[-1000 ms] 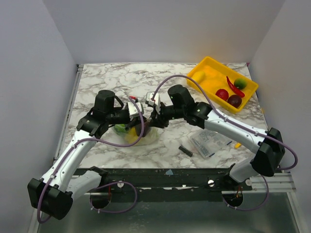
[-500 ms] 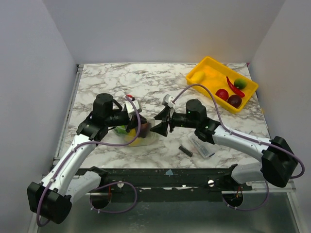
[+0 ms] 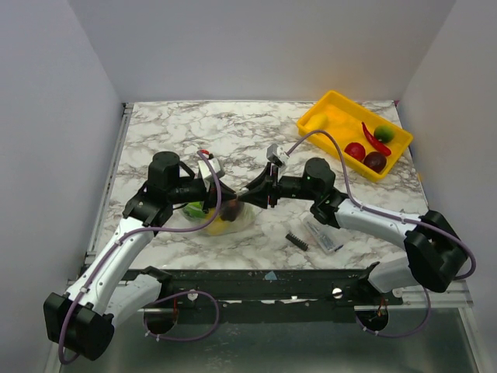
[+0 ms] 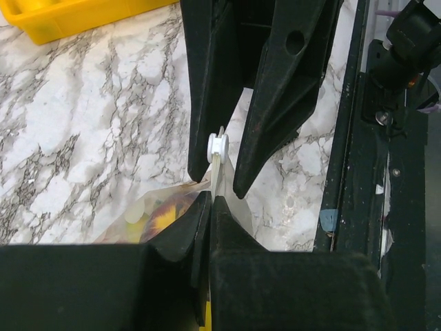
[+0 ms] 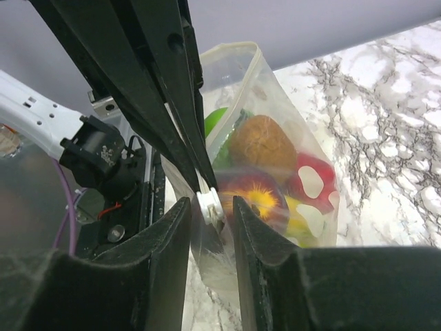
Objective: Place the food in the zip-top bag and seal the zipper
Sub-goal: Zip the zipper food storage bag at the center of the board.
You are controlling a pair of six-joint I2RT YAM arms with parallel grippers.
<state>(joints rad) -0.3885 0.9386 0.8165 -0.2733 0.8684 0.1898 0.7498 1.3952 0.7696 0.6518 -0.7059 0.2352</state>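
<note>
The zip-top bag (image 3: 233, 221) stands near the table's middle, held up between both grippers. Through its clear side I see food: a brown kiwi (image 5: 262, 141), a red-purple piece (image 5: 260, 194), a red piece (image 5: 315, 181), something green (image 5: 216, 121) and something yellow (image 5: 296, 215). My left gripper (image 4: 210, 201) is shut on the bag's edge just below a white slider (image 4: 218, 145) on the zipper (image 5: 256, 56). My right gripper (image 5: 210, 209) faces it, its jaws open on either side of the slider (image 5: 209, 205), with small gaps. More food lies in the tray: a red chili (image 3: 375, 140) and a green ball (image 3: 384, 133).
The yellow tray (image 3: 328, 111) sits at the back right and also holds a red piece (image 3: 355, 150) and a dark purple piece (image 3: 375, 161). A flat clear packet (image 3: 324, 233) and a small black ridged piece (image 3: 296, 240) lie under the right arm. The table's dark front edge (image 4: 358, 172) is close.
The right arm has swung down and now points left at the bag. Its jaws opened wide, then narrowed around the slider. The left gripper stayed shut on the bag's edge.
</note>
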